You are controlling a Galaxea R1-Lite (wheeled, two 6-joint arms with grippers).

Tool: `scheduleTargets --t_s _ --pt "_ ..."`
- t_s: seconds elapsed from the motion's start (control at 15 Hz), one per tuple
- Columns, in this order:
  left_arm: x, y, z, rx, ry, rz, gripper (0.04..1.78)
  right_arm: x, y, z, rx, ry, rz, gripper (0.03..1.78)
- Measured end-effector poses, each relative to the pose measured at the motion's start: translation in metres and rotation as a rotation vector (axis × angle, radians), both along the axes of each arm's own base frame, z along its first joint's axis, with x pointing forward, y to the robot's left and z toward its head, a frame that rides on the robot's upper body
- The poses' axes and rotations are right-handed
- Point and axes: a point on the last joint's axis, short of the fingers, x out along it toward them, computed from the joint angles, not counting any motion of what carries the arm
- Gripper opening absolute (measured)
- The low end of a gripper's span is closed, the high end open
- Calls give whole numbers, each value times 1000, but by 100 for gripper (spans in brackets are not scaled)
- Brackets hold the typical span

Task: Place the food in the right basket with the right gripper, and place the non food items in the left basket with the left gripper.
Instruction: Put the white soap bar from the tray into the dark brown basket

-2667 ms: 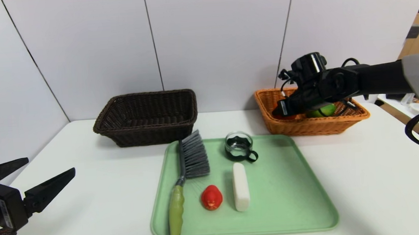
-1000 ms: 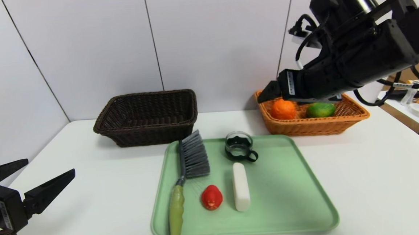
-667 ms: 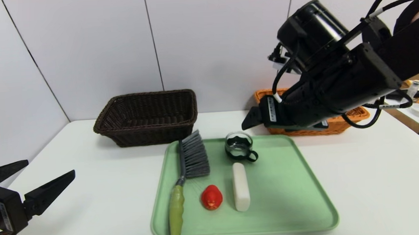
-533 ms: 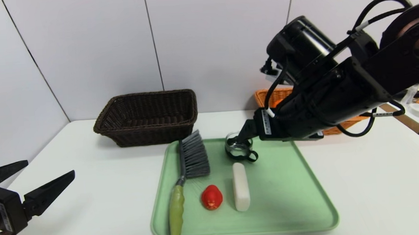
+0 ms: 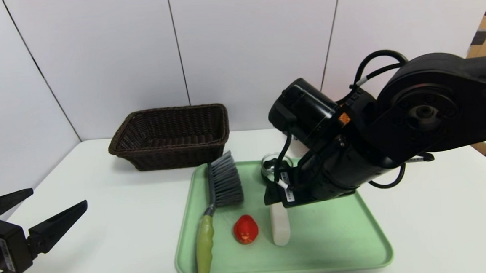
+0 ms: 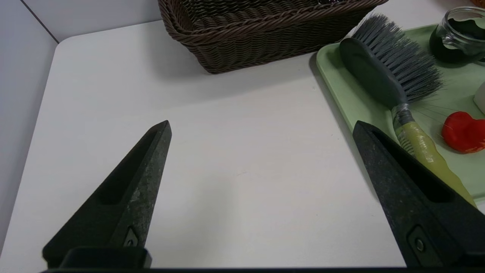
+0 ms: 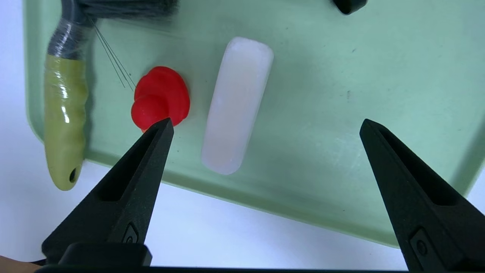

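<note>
Nearest, low at the left edge of the white bench [image 5: 106,246]: black two-fingered pointed left hand [image 5: 59,196] on its arm, spread wide, pinching nothing, over bare bench and well apart from every item.

To its right, on the bench: pale green rectangular plastic tray [image 5: 338,240] with rounded corners, carrying four items.
- At the tray's left side: long brush with grey bristles and a yellow-green handle [image 5: 222,184], lying flat, handle end poking over the near rim, bristle head towards the far side.
- Just right of the handle: small red duck-like toy [image 5: 245,229], apart from the brush, a few stray bristles reaching towards it.
- Right of the toy and close to it, not touching: white rounded bar [image 5: 280,229], lying lengthwise near to far, its far end hidden under the right arm.

Above the middle of the tray: black two-fingered pointed right hand [image 7: 266,121], reaching in from the right on a bulky black arm, spread wide and pinching nothing. In the right wrist view, white bar between the two fingers, red toy by one fingertip.

Beyond the bar, at the tray's far edge: small clear glass cup with a black handle [image 6: 456,40], upright, partly covered by the right arm in the head view.

Farther back on the left, off the tray: rectangular dark brown wicker basket [image 5: 171,136], nothing visible inside.

Behind everything: pale grey panelled wall [image 5: 242,48].
</note>
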Motion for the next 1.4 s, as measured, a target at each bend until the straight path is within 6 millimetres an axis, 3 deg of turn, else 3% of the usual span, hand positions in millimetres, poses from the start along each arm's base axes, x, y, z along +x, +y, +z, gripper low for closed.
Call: scheduleTargets --t_s 0.67,1.0,1.2,1.4 --pt "-3 0 -4 -10 9 2 169 15 28 -46 -81 17 5 169" --pt "-4 0 -6 -10 11 3 169 21 34 -58 -90 8 -1 170" --pt "-4 0 -6 -9 11 1 169 22 35 -63 -92 1 -5 123" --pt "-4 0 -6 -10 12 3 169 22 34 -63 -92 4 -5 86"
